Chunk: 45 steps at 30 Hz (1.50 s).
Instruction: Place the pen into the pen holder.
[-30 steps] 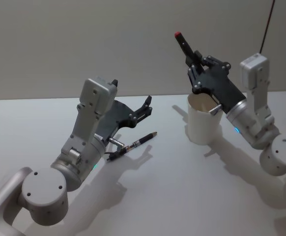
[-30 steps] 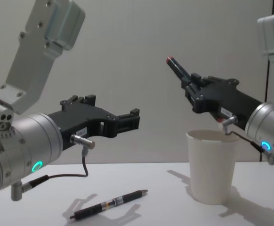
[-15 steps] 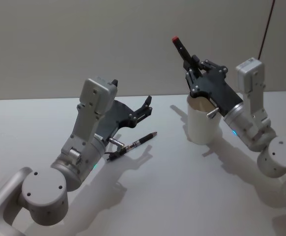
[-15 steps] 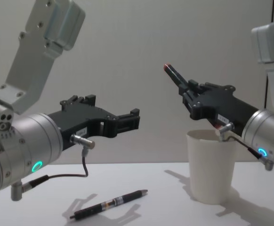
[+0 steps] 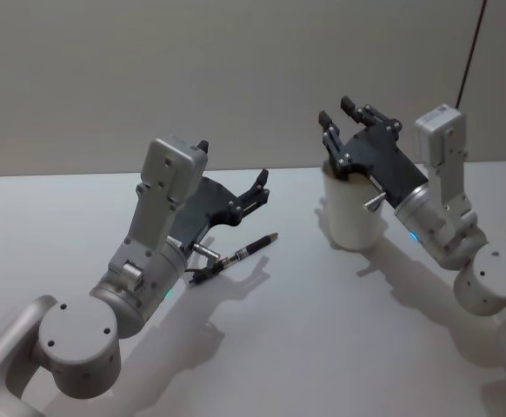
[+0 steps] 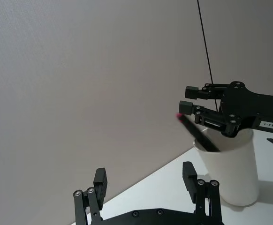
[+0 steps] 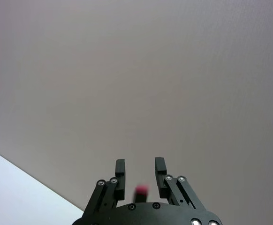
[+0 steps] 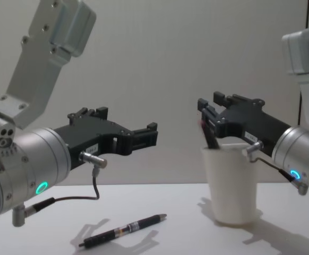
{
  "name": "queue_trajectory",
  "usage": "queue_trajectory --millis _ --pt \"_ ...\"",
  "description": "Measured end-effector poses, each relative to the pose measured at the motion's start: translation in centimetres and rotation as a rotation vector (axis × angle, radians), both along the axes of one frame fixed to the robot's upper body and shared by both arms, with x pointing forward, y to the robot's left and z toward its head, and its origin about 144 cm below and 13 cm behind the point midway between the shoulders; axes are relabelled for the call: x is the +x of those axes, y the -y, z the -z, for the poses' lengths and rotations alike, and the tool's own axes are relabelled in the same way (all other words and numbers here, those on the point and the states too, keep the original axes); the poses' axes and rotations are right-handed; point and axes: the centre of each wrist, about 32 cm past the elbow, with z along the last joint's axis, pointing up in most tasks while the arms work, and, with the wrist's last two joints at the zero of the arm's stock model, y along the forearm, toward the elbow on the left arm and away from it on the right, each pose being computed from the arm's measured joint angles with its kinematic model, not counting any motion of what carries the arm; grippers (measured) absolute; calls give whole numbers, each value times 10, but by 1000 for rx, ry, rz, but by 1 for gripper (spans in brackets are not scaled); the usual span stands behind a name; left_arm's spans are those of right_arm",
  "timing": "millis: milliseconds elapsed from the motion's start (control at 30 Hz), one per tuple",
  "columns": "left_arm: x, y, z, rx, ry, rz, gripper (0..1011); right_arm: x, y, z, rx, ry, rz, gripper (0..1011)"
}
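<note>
Matt paper pen holder (image 8: 230, 187) (smooth-walled)

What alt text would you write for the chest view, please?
The right end effector, open, hangs over the white pen holder, where a red-tipped pen leans inside. The left end effector hovers open above a second pen lying on the table.

Entry 1, red-tipped pen (image 6: 196, 134): no longer clamped above the pen holder (image 8: 230, 186); now stands inside it, leaning, red end just over the rim.
Entry 2, right gripper (image 5: 336, 111): fingers now parted; sits lower, at the pen holder's rim.
Entry 3, pen holder: now slightly further toward the robot's left.
</note>
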Motion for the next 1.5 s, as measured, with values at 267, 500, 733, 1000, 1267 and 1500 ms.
queue_trajectory --millis 267,500,733,1000,1267,1500 --pt "0 0 0 0 0 0 1001 0 0 1 -1 -2 0 606" --pt "0 0 0 0 0 0 1001 0 0 1 -1 -3 1 799" --pt "0 0 0 0 0 0 1001 -2 1 1 3 -6 2 1000" --pt "0 0 0 0 0 0 1001 -10 10 -4 30 -14 18 1001" --pt "0 0 0 0 0 0 1001 -27 21 -9 75 -23 56 1001" --pt "0 0 0 0 0 0 1001 -46 30 -14 121 -38 99 1001"
